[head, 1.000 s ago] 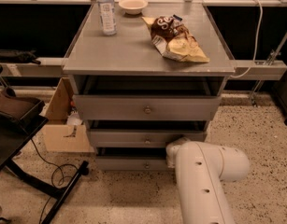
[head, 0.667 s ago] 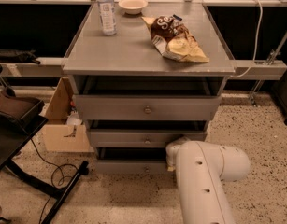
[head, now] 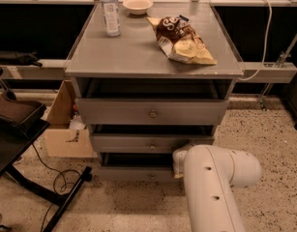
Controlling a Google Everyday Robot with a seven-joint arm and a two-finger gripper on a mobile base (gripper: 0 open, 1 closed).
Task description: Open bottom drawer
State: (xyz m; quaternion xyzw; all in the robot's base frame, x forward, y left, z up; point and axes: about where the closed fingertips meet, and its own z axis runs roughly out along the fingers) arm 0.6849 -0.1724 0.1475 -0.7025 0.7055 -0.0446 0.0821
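Note:
The grey cabinet [head: 153, 57] has three stacked drawers. The bottom drawer [head: 133, 174] is the lowest one, with a small round knob [head: 152, 177] on its flat front. It stands out a little, with a dark gap above its front. My white arm [head: 215, 178] reaches in from the lower right. My gripper [head: 180, 158] is at the right part of the bottom drawer's front, mostly hidden behind the arm. The middle drawer [head: 148, 143] and the top drawer [head: 153, 112] also stand slightly out.
On the cabinet top lie a chip bag [head: 184, 40], a water bottle [head: 111, 14] and a small bowl [head: 137, 5]. A cardboard box [head: 66, 124] sits on the floor at the left. A black stand with cables [head: 37, 187] is at the lower left.
The bottom drawer's front has come forward a little, and the dark gap above it has widened. The arm has shifted slightly towards me.

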